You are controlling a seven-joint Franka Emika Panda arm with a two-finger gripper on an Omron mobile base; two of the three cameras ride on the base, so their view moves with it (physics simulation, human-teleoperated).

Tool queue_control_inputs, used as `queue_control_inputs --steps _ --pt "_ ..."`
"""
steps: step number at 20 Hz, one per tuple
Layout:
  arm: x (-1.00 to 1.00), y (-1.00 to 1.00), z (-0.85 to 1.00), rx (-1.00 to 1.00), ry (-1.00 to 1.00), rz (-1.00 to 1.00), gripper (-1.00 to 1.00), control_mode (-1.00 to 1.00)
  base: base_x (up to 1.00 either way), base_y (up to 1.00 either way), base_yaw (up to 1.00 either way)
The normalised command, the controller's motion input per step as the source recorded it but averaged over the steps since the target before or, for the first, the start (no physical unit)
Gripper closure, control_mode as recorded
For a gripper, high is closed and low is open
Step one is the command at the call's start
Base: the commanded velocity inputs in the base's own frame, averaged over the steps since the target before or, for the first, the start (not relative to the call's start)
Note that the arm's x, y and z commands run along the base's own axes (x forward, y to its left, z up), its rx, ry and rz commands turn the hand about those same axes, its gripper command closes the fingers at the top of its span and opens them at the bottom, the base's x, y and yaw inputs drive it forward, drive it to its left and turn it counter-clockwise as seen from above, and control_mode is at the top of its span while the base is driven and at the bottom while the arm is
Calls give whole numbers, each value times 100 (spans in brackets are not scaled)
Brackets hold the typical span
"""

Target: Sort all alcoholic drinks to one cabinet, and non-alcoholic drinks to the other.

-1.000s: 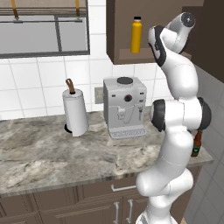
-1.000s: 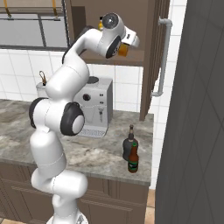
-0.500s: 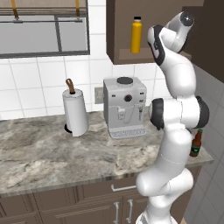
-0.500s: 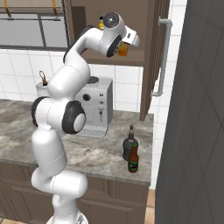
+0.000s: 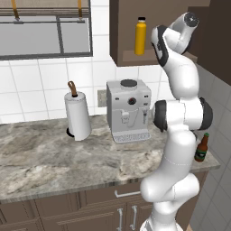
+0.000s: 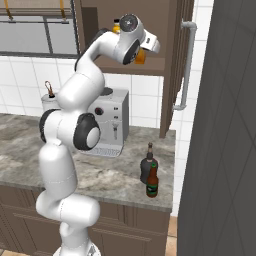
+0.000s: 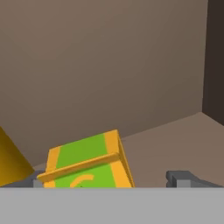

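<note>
**While soft drinks go up, booze waits**

Yellow bottle (image 5: 140, 35) is already in the open cabinet (image 6: 172, 60). Our gripper (image 7: 113, 183) hovers over the carton (image 7: 87, 164) there, grip unclear. Black bottle (image 6: 148, 161) and beer bottle (image 6: 152, 181) remain on the counter (image 6: 115, 175).

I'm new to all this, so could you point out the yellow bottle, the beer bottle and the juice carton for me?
yellow bottle (image 5: 140, 38): left base view, middle of its body.
beer bottle (image 6: 152, 182): right base view, on its label.
juice carton (image 7: 89, 164): hand view, green top face.

Three bottles (image 6: 148, 162), one carton (image 7: 87, 162)
</note>
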Motion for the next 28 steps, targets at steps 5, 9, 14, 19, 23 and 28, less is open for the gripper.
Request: queue_control_inputs --steps 5,9,14,19,23,28 --pt "13 -1 0 2 0 0 -100 -100 0 0 0" --pt "7 0 6 3 0 0 -100 -100 0 0 0" --pt "0 0 12 4 0 0 -100 -100 0 0 0" --pt "-7 0 12 5 0 0 -100 -100 0 0 0" --pt "-16 0 7 5 0 0 -100 -100 0 0 0" --pt "-30 0 0 3 1 0 -100 -100 0 0 0"
